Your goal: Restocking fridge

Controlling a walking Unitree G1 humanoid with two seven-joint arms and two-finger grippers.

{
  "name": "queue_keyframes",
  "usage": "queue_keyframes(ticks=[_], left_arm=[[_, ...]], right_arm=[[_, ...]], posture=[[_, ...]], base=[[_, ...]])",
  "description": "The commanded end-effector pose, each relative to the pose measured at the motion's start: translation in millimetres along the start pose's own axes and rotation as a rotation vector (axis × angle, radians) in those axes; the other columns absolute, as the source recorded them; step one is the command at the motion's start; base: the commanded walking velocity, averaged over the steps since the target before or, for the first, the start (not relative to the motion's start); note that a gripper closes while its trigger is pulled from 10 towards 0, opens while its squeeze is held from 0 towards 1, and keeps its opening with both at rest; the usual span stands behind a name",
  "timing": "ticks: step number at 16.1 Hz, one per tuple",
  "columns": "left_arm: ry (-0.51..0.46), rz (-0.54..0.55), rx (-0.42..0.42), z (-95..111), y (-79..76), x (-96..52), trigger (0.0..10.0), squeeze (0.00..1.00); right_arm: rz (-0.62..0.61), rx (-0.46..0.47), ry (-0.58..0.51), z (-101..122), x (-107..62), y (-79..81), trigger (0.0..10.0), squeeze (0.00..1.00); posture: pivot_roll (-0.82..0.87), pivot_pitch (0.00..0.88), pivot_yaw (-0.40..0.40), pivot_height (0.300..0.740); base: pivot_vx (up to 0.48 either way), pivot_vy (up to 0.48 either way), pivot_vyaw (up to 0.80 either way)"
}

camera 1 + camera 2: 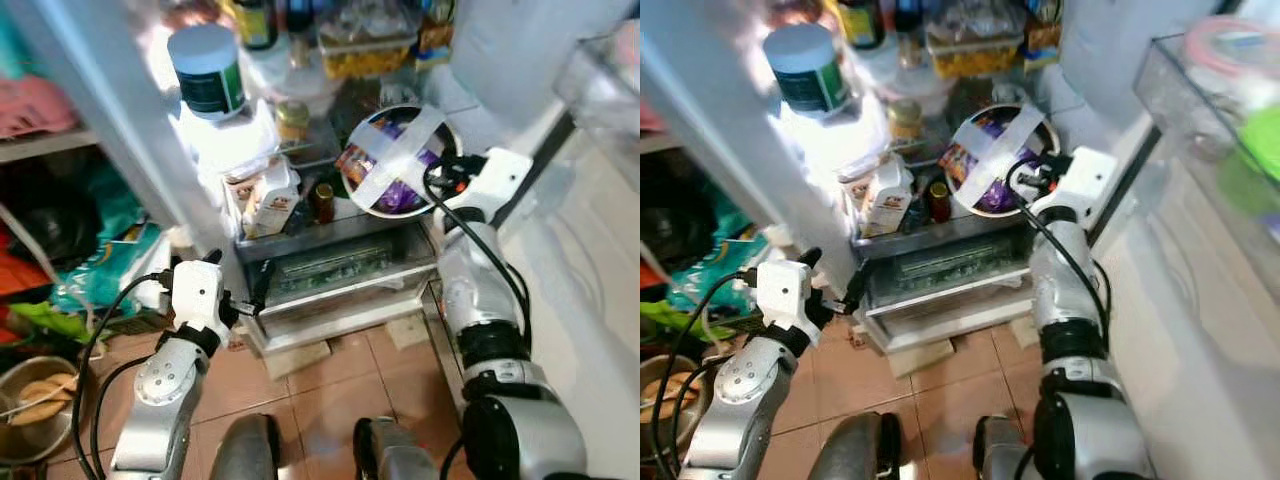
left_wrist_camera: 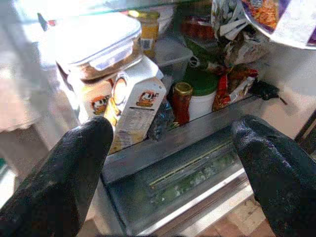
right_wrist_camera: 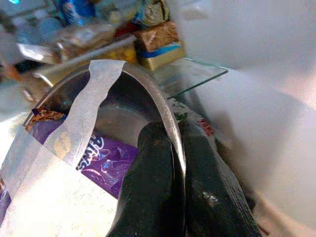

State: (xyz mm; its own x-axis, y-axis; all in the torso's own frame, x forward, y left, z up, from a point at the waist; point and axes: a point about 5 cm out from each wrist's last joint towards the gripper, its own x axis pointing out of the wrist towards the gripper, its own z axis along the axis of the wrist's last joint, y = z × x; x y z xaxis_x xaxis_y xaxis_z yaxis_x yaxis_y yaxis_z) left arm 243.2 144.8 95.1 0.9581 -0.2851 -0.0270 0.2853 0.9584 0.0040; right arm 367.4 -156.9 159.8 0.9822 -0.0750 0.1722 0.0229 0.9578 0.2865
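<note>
Round steel bowl, crossed with white tape strips and holding purple snack packets, sits tilted at the open fridge, above the lower shelf and just beside the right wall. Right gripper has its two black fingers pinching the bowl's rim, one inside, one outside. Left gripper hangs low before the clear crisper drawer, fingers spread wide, touching nothing. On the shelf stand a white milk carton, a small red-brown jar with gold lid and a green-lidded tub. A white canister with dark green label stands higher up on the left.
</note>
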Motion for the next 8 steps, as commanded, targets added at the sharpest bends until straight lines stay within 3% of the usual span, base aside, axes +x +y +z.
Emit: queue_keyframes(ticks=[1, 5, 8], left_arm=[[0.025, 0.035, 0.028, -1.9, 2.4, -2.1, 10.0, 0.0], [0.053, 0.076, 0.039, -4.8, 5.0, -14.3, 10.0, 0.0], [0.067, 0.095, 0.031, -5.0, 3.4, -25.1, 10.0, 0.0]], right_arm=[[0.014, 0.06, -0.025, 10.4, 10.3, 10.3, 10.0, 0.0], [0.016, 0.14, -0.01, 19.3, 26.2, 32.8, 10.0, 0.0], [0.028, 0.13, 0.001, 23.4, 33.8, 45.8, 10.0, 0.0]], posture=[[0.13, 0.161, 0.045, 0.74], [0.18, 0.194, 0.035, 0.74], [0.2, 0.227, 0.017, 0.74]], base=[[0.0, 0.0, 0.0], [0.0, 0.0, 0.0], [0.0, 0.0, 0.0]])
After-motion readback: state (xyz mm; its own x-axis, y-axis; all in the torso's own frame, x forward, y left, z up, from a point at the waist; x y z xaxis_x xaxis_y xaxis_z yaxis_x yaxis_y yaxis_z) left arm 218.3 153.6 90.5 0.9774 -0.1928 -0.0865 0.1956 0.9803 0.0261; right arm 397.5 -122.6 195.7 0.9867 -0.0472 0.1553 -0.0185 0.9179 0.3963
